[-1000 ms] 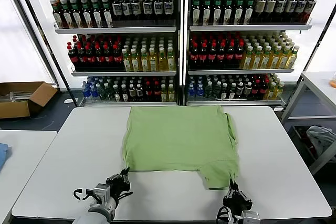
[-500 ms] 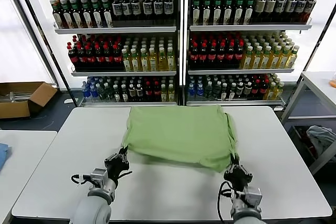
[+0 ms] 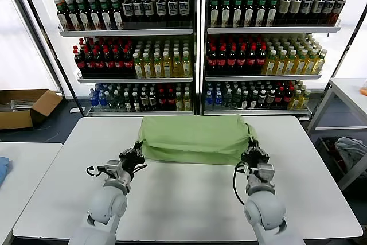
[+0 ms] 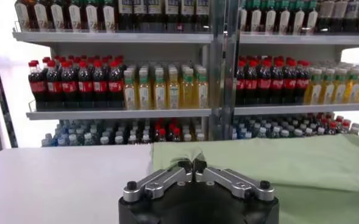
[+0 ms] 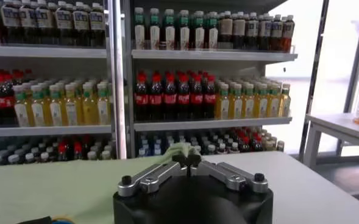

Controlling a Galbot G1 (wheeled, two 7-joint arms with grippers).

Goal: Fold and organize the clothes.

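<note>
Shirt [image 3: 195, 137], light green and doubled over into a wide band, is laid across the far half of the table [image 3: 183, 199], in front of the bottle shelves [image 3: 195, 44]. Its near left corner is pinched by the left gripper [image 3: 134, 155], whose fingers are seen clenched on the fabric edge in the left wrist view [image 4: 191, 164], while its near right corner is pinched in the same way by the right gripper [image 3: 253, 154], clenched on a fold of cloth in the right wrist view [image 5: 186, 159]. A cardboard box [image 3: 26, 107] is seen on the floor to the left of the table.
</note>
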